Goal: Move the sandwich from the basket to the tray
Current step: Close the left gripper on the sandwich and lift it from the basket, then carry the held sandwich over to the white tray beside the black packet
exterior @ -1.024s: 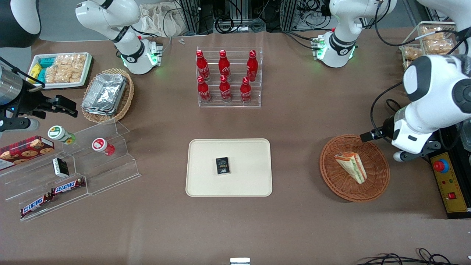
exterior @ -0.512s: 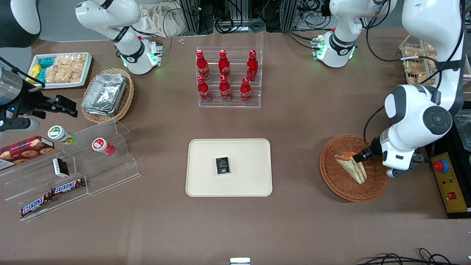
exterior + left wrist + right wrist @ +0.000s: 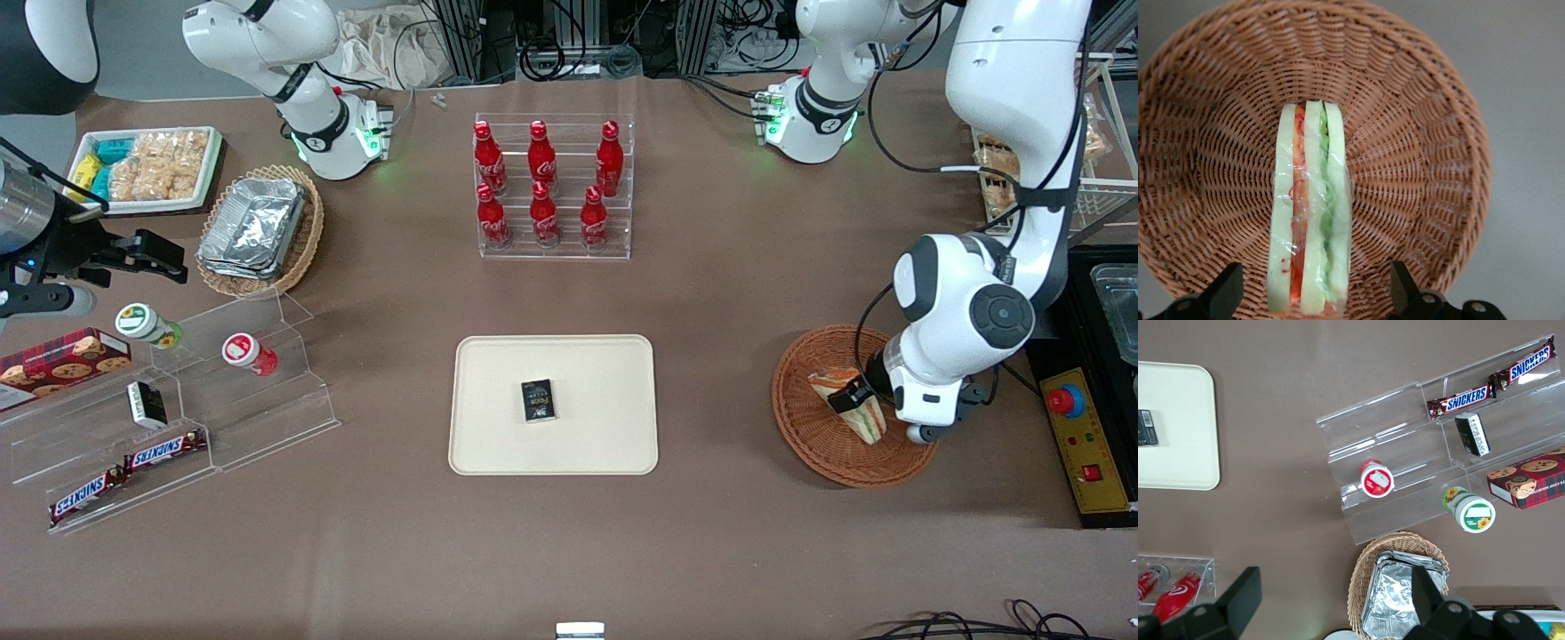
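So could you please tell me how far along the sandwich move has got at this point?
Early stage. Done: the left pincer is above the basket, open, over the wrapped sandwich. In hand: coming down to it; the sandwich is not gripped and lies in the basket. Left: grasp, lift, carry to the cream tray, which holds only a small black packet.

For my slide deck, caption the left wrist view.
Open gripper is above the wrapped sandwich lying in the wicker basket.
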